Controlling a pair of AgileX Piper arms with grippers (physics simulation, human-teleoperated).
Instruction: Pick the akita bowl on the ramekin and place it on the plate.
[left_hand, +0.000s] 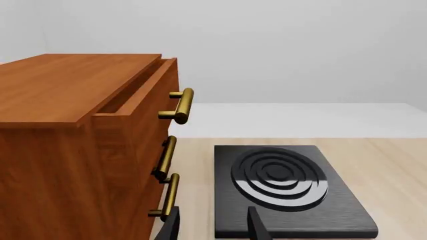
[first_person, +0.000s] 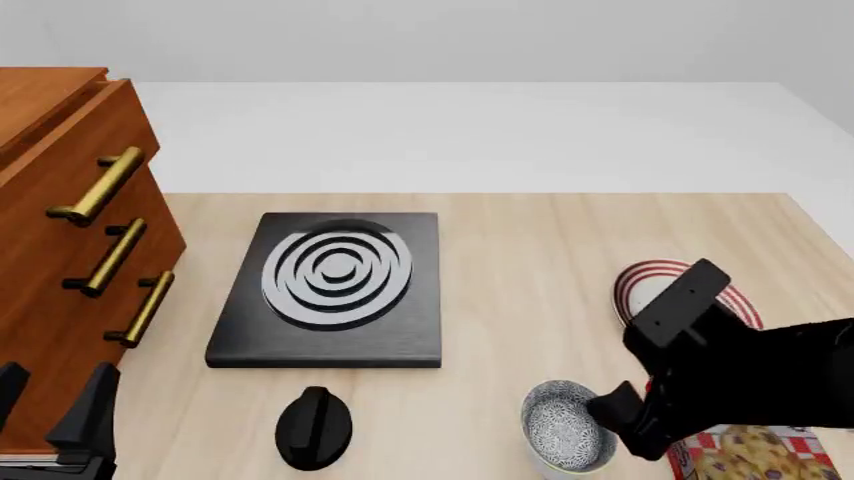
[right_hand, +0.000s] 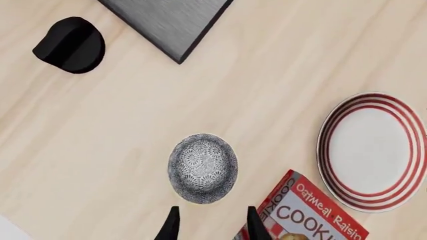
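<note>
While the right claw (right_hand: 208, 225) hangs above the tabletop (first_person: 534, 270) with its two dark fingers spread apart and nothing between them, the akita bowl (right_hand: 203, 168) sits just ahead of the fingertips, speckled inside facing up. In the front view the akita bowl (first_person: 567, 437) stands near the front edge, with white showing beneath its rim; whether that is the ramekin cannot be told. The plate (right_hand: 372, 150), white with red stripes, lies on the tabletop apart from the bowl, and the right arm covers part of it in the front view. A cookie box (right_hand: 303, 212) lies between bowl and plate, nearer the claw. The left claw (left_hand: 212, 226) is also spread and holds nothing, beside a wooden drawer cabinet (left_hand: 73, 145) and facing a black stove burner (left_hand: 287, 187). A black knob (first_person: 314, 427) rests in front of the burner.
</note>
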